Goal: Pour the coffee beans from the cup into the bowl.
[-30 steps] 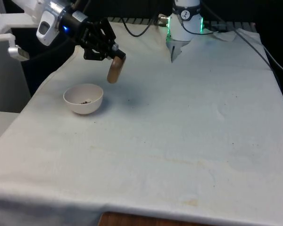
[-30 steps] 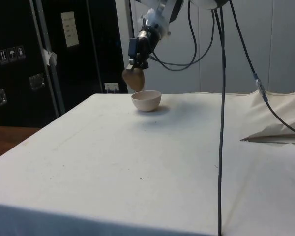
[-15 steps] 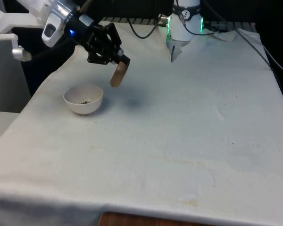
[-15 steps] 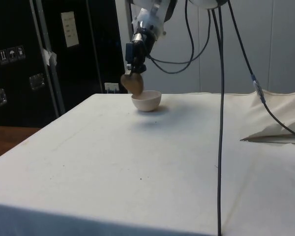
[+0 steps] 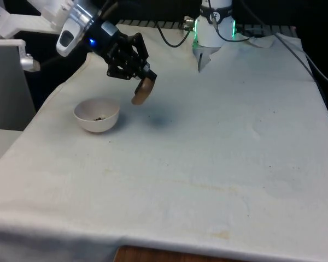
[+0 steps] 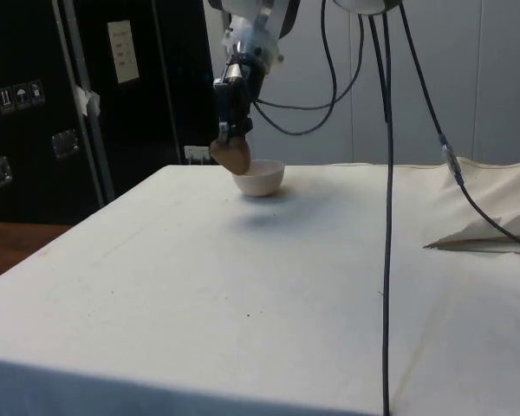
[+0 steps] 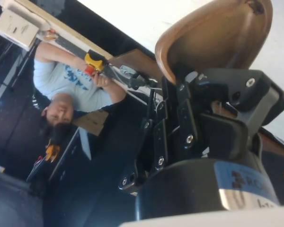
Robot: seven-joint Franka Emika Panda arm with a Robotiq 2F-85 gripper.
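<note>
The black gripper (image 5: 144,78) grips a brown cup (image 5: 142,90) by its rim and holds it tipped in the air, just to the front view's right of the white bowl (image 5: 96,114). The bowl sits on the white cloth (image 5: 218,153) — a few dark coffee beans (image 5: 100,117) lie inside. In the wrist view a person (image 7: 73,92) holds a yellow-and-red thing.

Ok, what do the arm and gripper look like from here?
A white arm with rounded shells ends in a black two-finger gripper built from bolted black links. Black cables loop from the wrist down past the table.
</note>
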